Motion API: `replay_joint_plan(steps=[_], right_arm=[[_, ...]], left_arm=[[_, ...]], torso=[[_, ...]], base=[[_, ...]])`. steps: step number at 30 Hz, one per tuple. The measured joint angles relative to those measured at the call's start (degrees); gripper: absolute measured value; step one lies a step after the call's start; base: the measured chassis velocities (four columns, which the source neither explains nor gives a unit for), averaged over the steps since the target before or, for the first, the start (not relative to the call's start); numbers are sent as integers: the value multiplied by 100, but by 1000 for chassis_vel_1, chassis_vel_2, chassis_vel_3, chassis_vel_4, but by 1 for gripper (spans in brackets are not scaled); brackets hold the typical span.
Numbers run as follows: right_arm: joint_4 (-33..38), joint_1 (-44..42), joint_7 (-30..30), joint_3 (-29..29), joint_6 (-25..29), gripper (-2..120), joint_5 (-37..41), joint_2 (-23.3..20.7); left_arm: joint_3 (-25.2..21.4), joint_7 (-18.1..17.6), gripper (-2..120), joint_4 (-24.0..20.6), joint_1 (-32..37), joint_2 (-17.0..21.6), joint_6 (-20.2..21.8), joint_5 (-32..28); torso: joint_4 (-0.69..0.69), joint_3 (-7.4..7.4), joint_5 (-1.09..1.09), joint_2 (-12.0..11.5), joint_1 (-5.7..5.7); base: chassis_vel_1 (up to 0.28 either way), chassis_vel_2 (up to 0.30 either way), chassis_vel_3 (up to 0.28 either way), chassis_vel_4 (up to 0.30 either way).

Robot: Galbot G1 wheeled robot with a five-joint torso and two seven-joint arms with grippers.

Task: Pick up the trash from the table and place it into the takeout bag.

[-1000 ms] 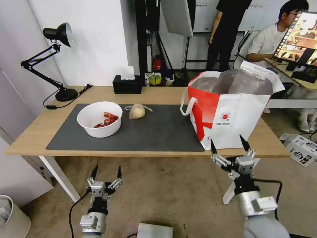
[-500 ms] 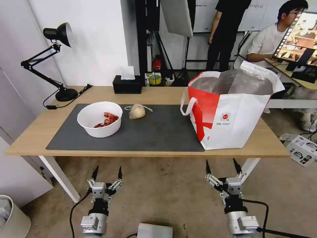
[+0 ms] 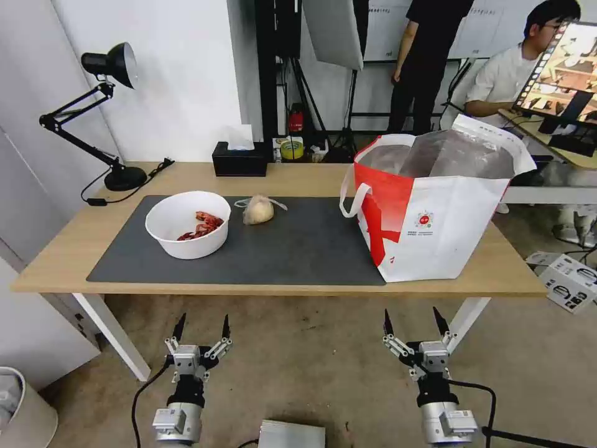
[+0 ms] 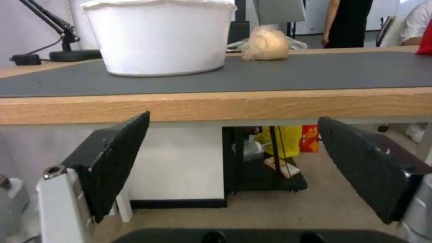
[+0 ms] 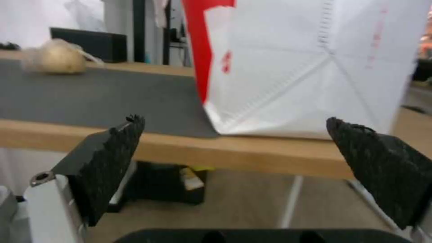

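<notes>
Head view: both arms low in front of the table (image 3: 292, 177), below its near edge, over the floor. Left gripper (image 3: 201, 325) sits under the left half of the table, fingers spread wide, nothing between them. Right gripper (image 3: 415, 322) sits under the right half, just below the takeout bag (image 3: 444, 211), also spread wide and empty. On the dark grey mat (image 3: 298, 242): white bowl (image 3: 186, 227) with red shell scraps (image 3: 202, 225) at the left, small clear bag with beige lump (image 3: 258, 210) just beside it toward the centre, apart from the bowl. Takeout bag stands upright at the right end of the table, mouth open, foil lining visible, one white loop handle (image 3: 351, 199) hanging on its left side, partly on the mat and partly on bare wood. Black tissue box (image 3: 239, 160) at the back edge, desk lamp (image 3: 102, 118) at the back left corner. Left wrist view: finger pads (image 4: 118, 158) wide apart below the table edge, bowl (image 4: 160, 35) and beige lump (image 4: 265, 44) on the mat above. Right wrist view: pads (image 5: 112, 165) wide apart, bag's white-and-red wall (image 5: 310, 64) straight ahead, lump (image 5: 58, 60) off to the side on the mat. Cannot tell what, if anything, is inside the bag.
</notes>
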Motion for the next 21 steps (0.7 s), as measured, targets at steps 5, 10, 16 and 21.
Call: replay_joint_plan(steps=[5,10,16,21], right_arm=[[263,655,-12,-416,-460,99,581,-269],[353,1786,-105,-892,-969,100,1298,-705],[2,2897,-153,-1513,-1225,100,1884,-1047],[-514,4120,-79,-2359,-1395,100,2457,-1098]], left_arm=[[-16,0,100,2,-1,9,0,1],[-36,-1,100,13,5,13,0,1],[-45,-2,100,30,8,6,0,1],[-91,-2,100,43,14,9,-2,1]], torso=[[0,0,0,0,0],[0,1,0,0,1],[1,1,-1,-1,1],[0,1,-1,-1,1]], base=[[0,0,0,0],[0,0,0,0],[0,0,0,0],[0,0,0,0]])
